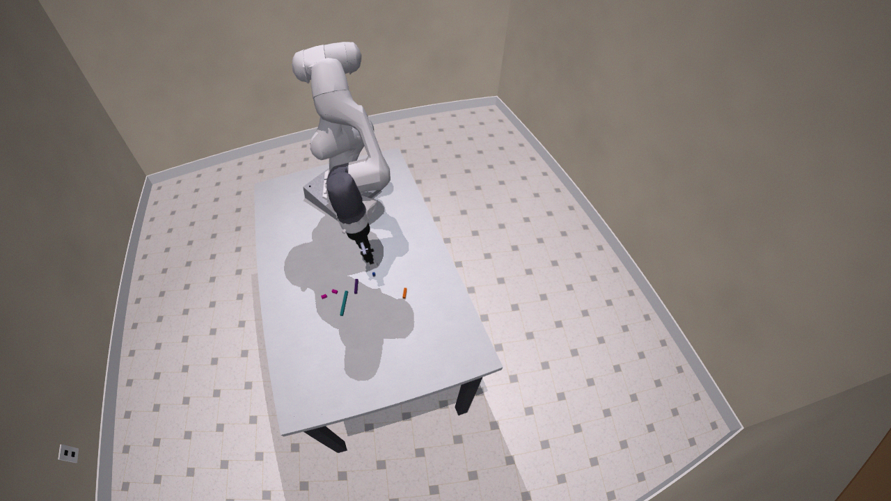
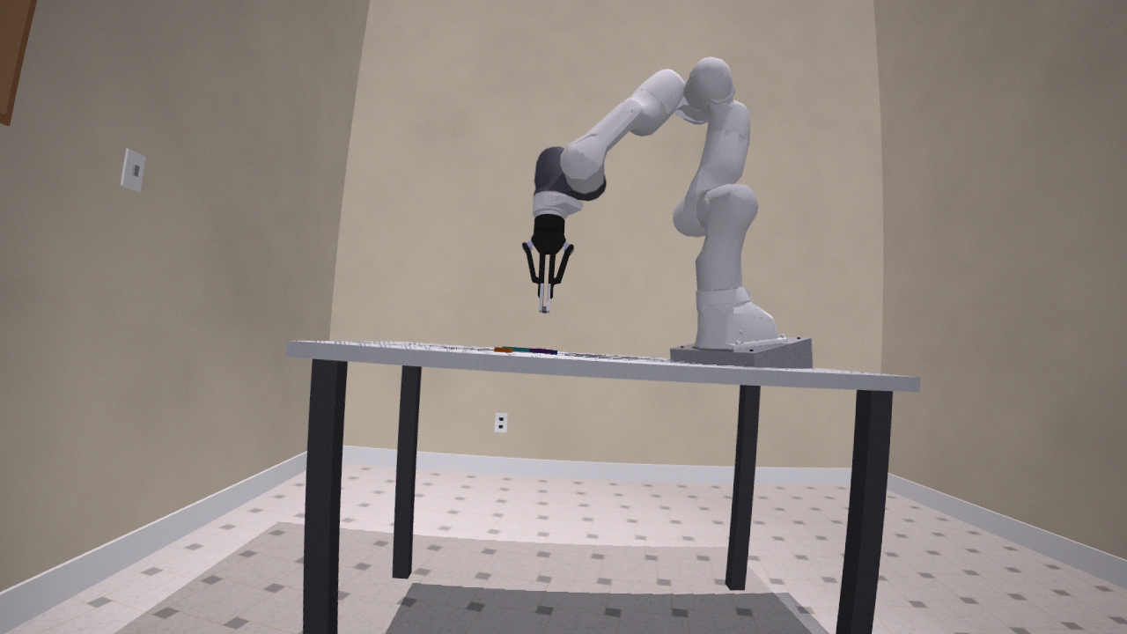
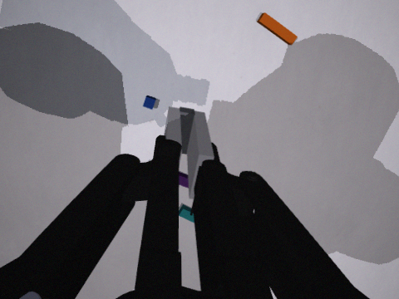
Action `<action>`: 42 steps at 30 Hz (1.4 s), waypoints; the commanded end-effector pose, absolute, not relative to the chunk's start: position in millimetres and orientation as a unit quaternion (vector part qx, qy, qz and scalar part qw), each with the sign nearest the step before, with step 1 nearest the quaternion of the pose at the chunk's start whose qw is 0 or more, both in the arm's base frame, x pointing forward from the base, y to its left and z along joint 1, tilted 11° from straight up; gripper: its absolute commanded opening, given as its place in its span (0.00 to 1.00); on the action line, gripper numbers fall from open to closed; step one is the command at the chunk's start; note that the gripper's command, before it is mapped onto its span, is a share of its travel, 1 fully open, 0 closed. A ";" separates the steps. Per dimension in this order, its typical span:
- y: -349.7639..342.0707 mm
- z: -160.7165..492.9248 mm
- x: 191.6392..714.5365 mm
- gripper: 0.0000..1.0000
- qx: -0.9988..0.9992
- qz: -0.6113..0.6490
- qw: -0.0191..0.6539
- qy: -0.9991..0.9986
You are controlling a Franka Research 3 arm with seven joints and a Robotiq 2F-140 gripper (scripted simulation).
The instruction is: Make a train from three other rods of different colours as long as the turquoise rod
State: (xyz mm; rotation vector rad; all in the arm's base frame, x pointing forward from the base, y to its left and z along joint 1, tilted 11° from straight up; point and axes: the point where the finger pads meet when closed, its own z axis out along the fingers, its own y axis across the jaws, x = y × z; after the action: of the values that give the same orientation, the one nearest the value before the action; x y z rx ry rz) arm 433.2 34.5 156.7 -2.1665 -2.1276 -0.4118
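We find the claw [image 2: 544, 303] closed on the grey rod [image 3: 188, 133], held level well above the table [image 1: 298, 374]. Set down tilted, it could topple or nudge the blue rod [image 1: 374, 273] near the purple rod [image 1: 356, 286].

A pale grey table [image 1: 436, 348] with dark legs [image 2: 325, 489] stands in the middle of a room. The floor [image 1: 592, 348] is laid with light tiles set with small grey squares, and a grey skirting [image 1: 127, 261] runs along its edge. The walls [image 2: 196, 315] are plain beige. A white switch plate [image 2: 132, 169] sits on one wall, an outlet [image 2: 500, 423] low on another. A brown edge [image 2: 14, 55], possibly a door, shows in the corner.
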 end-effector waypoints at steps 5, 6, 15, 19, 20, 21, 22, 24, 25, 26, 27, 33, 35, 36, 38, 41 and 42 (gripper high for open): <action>34.9 157.7 433.2 0.03 -0.746 -0.090 -0.011 -0.660; 34.9 157.7 433.2 0.03 -0.746 -0.090 -0.011 -0.660; 34.9 157.7 433.2 0.03 -0.746 -0.090 -0.011 -0.660; 34.9 157.7 433.2 0.03 -0.746 -0.090 -0.011 -0.660; 34.9 157.7 433.2 0.03 -0.746 -0.090 -0.011 -0.660; 45.7 156.9 420.5 0.03 -0.757 -0.090 -0.009 -0.647; 52.0 156.6 413.0 0.03 -0.764 -0.091 -0.008 -0.639; 57.1 156.5 406.8 0.03 -0.769 -0.092 -0.007 -0.632; 57.3 156.5 406.5 0.03 -0.769 -0.092 -0.007 -0.632; 57.3 156.5 406.5 0.03 -0.769 -0.092 -0.007 -0.632; 57.3 156.5 406.5 0.03 -0.769 -0.092 -0.007 -0.632; 57.3 156.5 406.5 0.03 -0.769 -0.092 -0.007 -0.632; 57.3 156.5 406.5 0.03 -0.769 -0.092 -0.007 -0.632; 57.3 156.5 406.5 0.03 -0.769 -0.092 -0.007 -0.632; 57.4 156.3 406.6 0.03 -0.769 -0.092 -0.007 -0.632; 57.6 154.0 406.9 0.03 -0.769 -0.092 -0.007 -0.632; 57.8 152.4 407.1 0.03 -0.769 -0.092 -0.007 -0.632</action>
State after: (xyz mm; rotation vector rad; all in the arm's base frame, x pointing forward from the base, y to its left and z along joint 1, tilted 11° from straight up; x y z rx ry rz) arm 406.8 57.4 154.6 -2.1540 -2.0527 -0.4789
